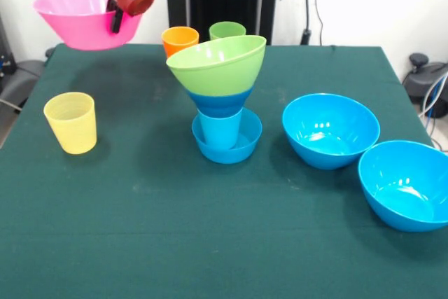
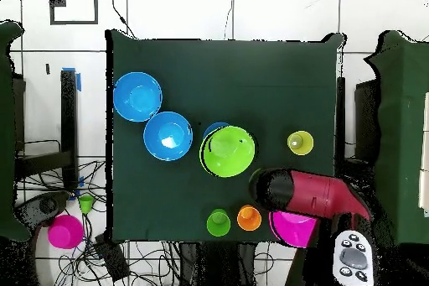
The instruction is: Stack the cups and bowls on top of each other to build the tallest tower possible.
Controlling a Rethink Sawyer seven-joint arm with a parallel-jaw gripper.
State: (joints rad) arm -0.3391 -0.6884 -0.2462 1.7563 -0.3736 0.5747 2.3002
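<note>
My gripper (image 1: 117, 15) is shut on the rim of the pink bowl (image 1: 80, 19) and holds it in the air over the table's far left corner. In the overhead view the pink bowl (image 2: 293, 226) shows partly under the arm (image 2: 314, 193). The tower (image 1: 222, 96) stands mid-table: a small blue bowl (image 1: 231, 146) at the base, a light blue cup (image 1: 220, 131), a blue bowl (image 1: 220, 101) and a tilted lime green bowl (image 1: 218, 64) on top (image 2: 228, 150). The yellow cup (image 1: 71, 122) stands alone at the left. The orange cup (image 1: 180, 38) and the green cup (image 1: 227, 30) stand behind the tower.
Two large blue bowls (image 1: 330, 131) (image 1: 406, 185) sit upright at the right, touching; in the overhead view they lie at the upper left (image 2: 137, 96) (image 2: 167, 135). A pink object (image 2: 64, 231) lies off the table among cables.
</note>
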